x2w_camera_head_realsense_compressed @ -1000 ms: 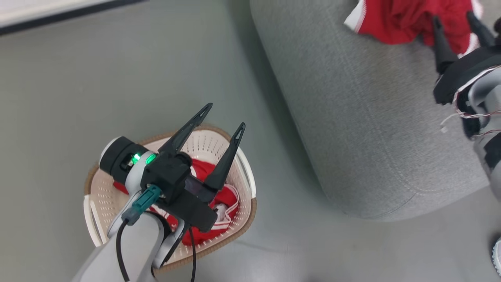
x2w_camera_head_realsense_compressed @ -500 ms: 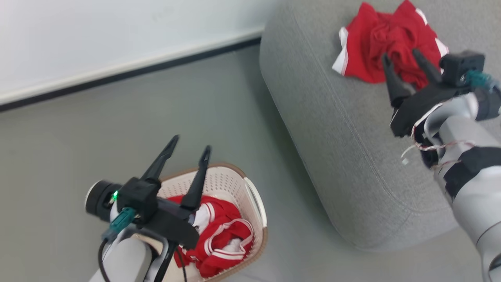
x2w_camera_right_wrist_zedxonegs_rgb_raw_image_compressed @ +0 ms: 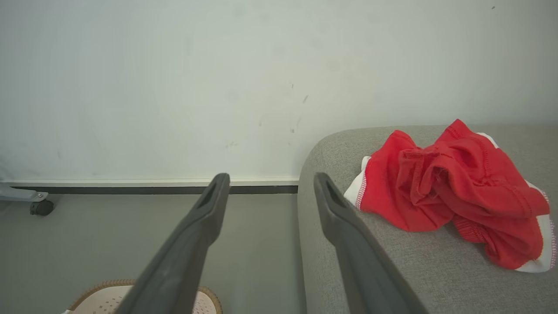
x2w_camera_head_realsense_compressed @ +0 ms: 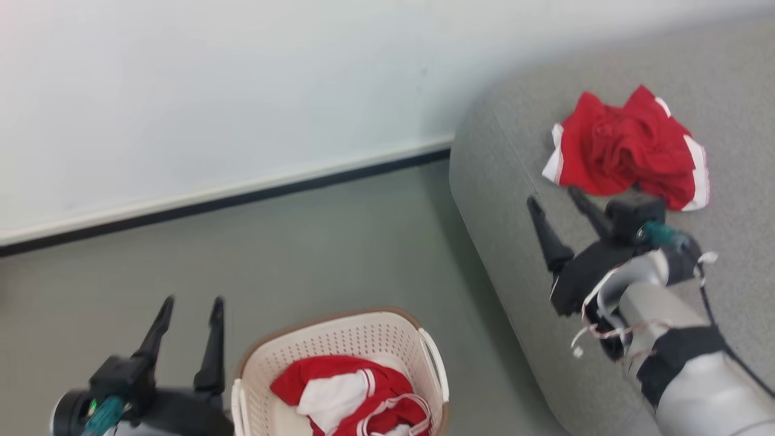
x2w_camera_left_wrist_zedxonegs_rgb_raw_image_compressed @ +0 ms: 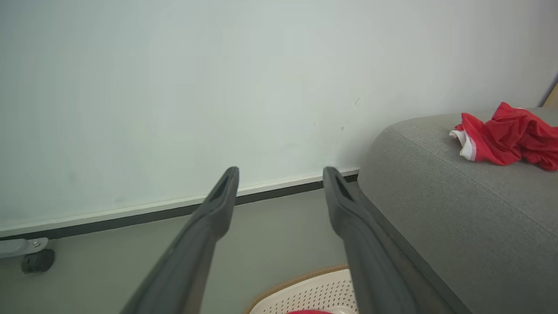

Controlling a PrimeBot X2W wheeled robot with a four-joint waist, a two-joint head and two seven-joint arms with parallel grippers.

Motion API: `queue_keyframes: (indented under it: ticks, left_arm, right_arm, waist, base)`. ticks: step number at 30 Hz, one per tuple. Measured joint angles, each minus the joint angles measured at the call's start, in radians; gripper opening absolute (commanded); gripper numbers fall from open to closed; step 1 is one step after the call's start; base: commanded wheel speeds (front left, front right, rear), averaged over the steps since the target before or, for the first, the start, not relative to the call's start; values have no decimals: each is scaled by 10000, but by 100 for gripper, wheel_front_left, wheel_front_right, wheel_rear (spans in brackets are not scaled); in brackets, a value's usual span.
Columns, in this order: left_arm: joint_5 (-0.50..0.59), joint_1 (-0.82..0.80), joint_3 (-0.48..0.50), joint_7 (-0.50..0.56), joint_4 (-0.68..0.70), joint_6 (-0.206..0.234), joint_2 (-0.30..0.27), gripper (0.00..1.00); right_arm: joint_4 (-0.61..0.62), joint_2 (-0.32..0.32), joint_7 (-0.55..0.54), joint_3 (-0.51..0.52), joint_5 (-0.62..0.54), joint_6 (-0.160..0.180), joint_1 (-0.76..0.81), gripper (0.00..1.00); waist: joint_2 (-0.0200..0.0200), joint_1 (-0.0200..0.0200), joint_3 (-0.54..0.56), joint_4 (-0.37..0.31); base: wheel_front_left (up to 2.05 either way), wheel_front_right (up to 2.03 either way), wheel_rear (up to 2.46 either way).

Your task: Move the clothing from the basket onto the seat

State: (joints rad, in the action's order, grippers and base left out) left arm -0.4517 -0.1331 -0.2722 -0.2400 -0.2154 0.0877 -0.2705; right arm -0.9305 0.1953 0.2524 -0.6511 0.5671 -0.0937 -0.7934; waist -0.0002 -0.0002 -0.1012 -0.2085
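Two grippers: left gripper point(x2w_camera_head_realsense_compressed: 192, 301) and right gripper point(x2w_camera_head_realsense_compressed: 552, 197), jaws of both spread wide, nothing held.
One sofa: grey fabric sofa point(x2w_camera_head_realsense_compressed: 738, 79).
One basket: perforated laundry basket point(x2w_camera_head_realsense_compressed: 327, 318) on the floor, close beside the sofa's rounded end.
Clothing on sofa: one crumpled red garment point(x2w_camera_head_realsense_compressed: 626, 157) with white trim, near that end.
Clothing off sofa: red-and-white heap point(x2w_camera_head_realsense_compressed: 351, 393) in the basket; at least one piece, exact count unclear.
Left gripper place: farther from the sofa than the basket, off to the basket's side.
Right gripper place: over the sofa's edge, near the red garment, not touching it.
Risk, slip: soft matte fabric may slide out of the long fingers and drop to the floor short of the sofa.
Risk, tangle: pieces may come up together, one falling off.
Risk, snag: a fingertip may catch the basket wall and drag it.
Risk, sweep: the right gripper may knock the red garment off the sofa.
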Motion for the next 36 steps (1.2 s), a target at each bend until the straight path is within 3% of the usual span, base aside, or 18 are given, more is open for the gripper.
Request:
queue_keyframes:
  ticks: [11, 20, 36]
  left_arm:
    - [-309, 1639, 863, -92, 391, 182, -86, 100]
    - [-297, 2510, 1127, -96, 890, 268, 144, 100]
    - [-100, 3465, 1845, -96, 1542, 353, 382, 100]
  right_arm:
    - [1927, -38, 2, 219, -140, 922, 2426, 100]
    - [3822, 242, 2, 583, -481, 1655, 4194, 100]
    - [6257, 598, 12, 1340, -1043, 2069, 6053, 100]
  waist:
    - [1, 1, 1071, 434]
    - [2, 3, 1287, 616]
    - [2, 2, 1323, 647]
  base:
    - [0, 0, 0]
    - [0, 0, 0]
    - [0, 0, 0]
